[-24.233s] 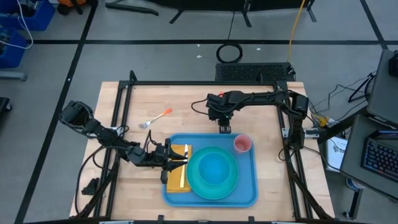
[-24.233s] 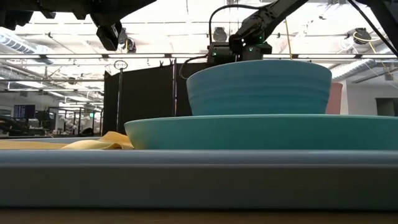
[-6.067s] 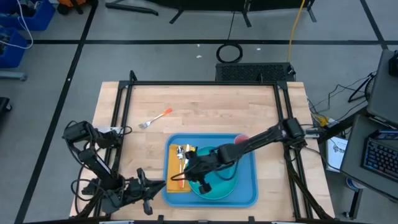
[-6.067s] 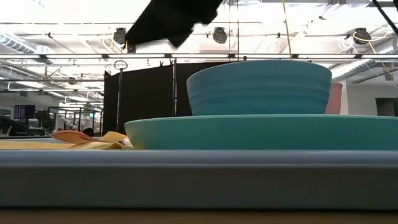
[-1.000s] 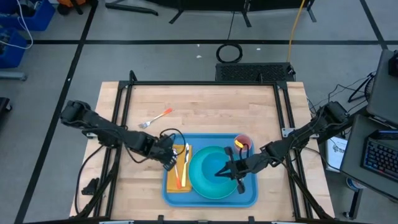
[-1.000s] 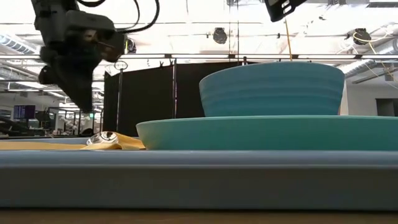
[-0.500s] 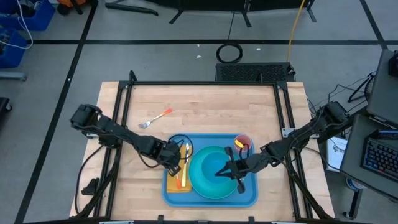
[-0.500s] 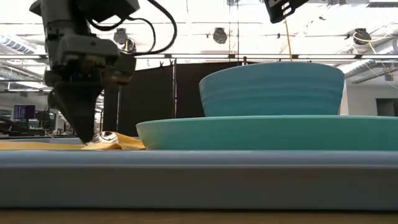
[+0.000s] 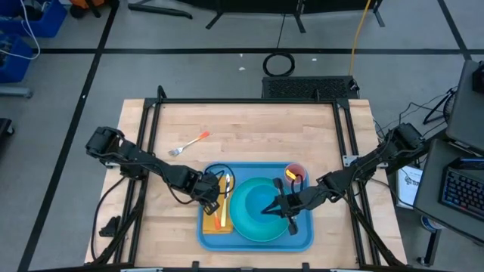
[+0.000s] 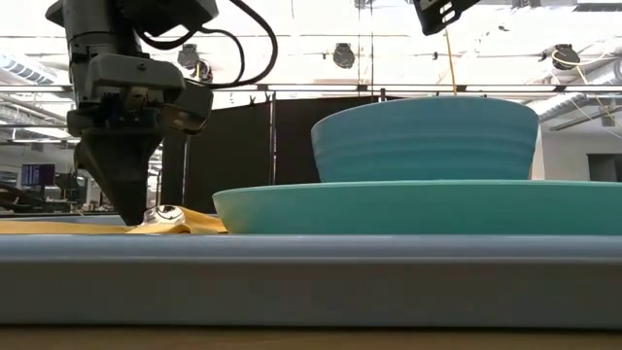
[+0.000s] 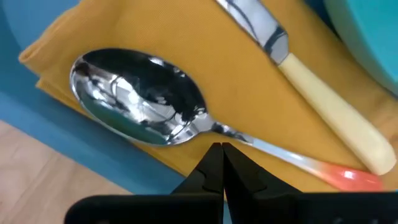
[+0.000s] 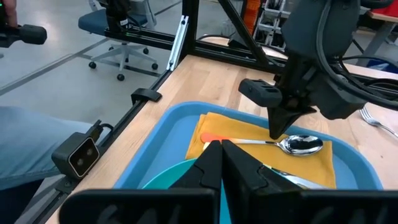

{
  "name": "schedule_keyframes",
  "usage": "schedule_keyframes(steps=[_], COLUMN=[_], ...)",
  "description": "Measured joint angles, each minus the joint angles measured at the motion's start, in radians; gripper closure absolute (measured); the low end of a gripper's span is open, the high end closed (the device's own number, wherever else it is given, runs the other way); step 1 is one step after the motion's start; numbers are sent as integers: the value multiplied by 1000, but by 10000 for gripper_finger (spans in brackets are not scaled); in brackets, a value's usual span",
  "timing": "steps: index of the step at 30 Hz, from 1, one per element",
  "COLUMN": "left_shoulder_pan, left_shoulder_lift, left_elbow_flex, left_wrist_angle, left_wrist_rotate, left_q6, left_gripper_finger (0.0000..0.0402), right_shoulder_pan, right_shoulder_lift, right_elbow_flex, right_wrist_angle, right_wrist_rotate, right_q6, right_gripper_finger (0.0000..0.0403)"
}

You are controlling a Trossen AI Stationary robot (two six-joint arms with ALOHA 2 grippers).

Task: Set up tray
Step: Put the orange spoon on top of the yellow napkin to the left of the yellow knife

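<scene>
The blue tray [image 9: 302, 238] lies at the table's near edge. On it a teal bowl [image 9: 261, 200] sits on a teal plate [image 9: 257, 233], beside a yellow-orange napkin [image 11: 186, 37]. A spoon [image 11: 143, 96] with an orange-tipped handle and a cream-handled knife [image 11: 323, 115] lie on the napkin. My left gripper [image 11: 222, 155] is shut and points down beside the spoon's neck [image 11: 239, 135]. My right gripper [image 12: 221, 148] is shut and hovers over the bowl, holding nothing. My left gripper [image 12: 277, 132] comes from above with its shut fingertips down at the napkin, right beside the spoon's neck. Whether they touch the spoon or the napkin I cannot tell.
A pink cup [image 9: 295, 174] stands in the tray's far right corner. A fork with an orange handle [image 9: 189, 143] lies on the bare wood beyond the tray's far left corner. Black frame rails run along the table's left and right sides.
My left gripper has come down until its shut tips stand beside the spoon. The spoon is new on the napkin; the knife and napkin have stayed where they were.
</scene>
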Motion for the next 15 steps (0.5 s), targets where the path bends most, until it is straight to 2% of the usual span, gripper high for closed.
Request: schedule_keyframes(steps=[8,15], left_shoulder_pan=[0,9], left_shoulder_lift=[3,67], left_elbow_flex=[0,5], left_wrist_angle=[0,25], left_wrist_rotate=[5,41], left_q6=[2,6], left_gripper_finger=[401,401], right_shoulder_pan=[0,0], right_shoulder_lift=[0,0], right_elbow_flex=[0,0], right_wrist_angle=[1,2], right_wrist_rotate=[0,0], right_q6=[0,0], right_gripper_finger=[403,403])
